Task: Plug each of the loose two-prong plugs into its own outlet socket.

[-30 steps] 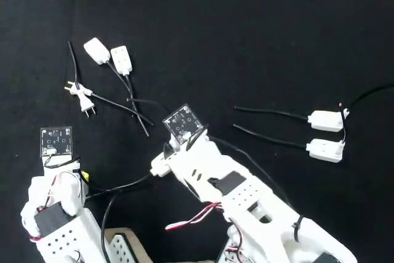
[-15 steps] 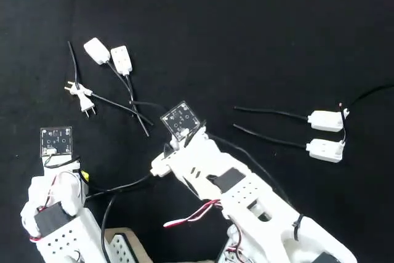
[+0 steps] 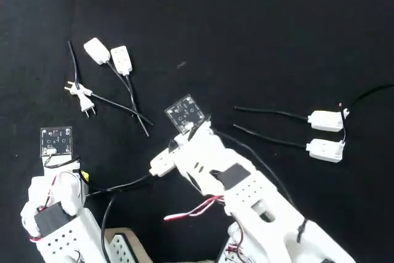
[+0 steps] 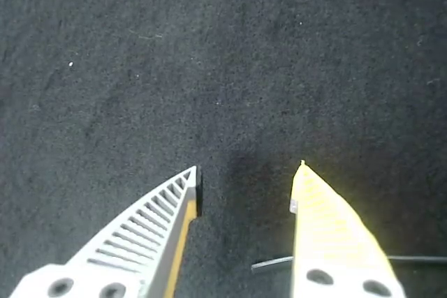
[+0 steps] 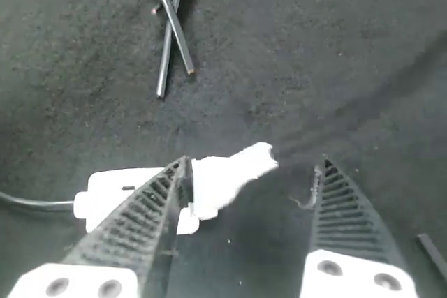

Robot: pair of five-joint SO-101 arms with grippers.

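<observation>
High view: a loose two-prong plug (image 3: 82,95) lies on the black table (image 3: 246,41), near two sockets (image 3: 121,60) at the far left. Two more sockets (image 3: 325,149) lie well apart from it on the right.
Left gripper (image 4: 248,179): fingers spread, holding nothing, over bare cloth. A thin cable (image 4: 271,263) runs beside the yellow finger.
Right gripper (image 5: 253,165): fingers wide apart, gripping nothing.
White plug body (image 5: 216,176): lies by one right finger, partly in the gap. Contact cannot be told, and the prongs are hidden.
</observation>
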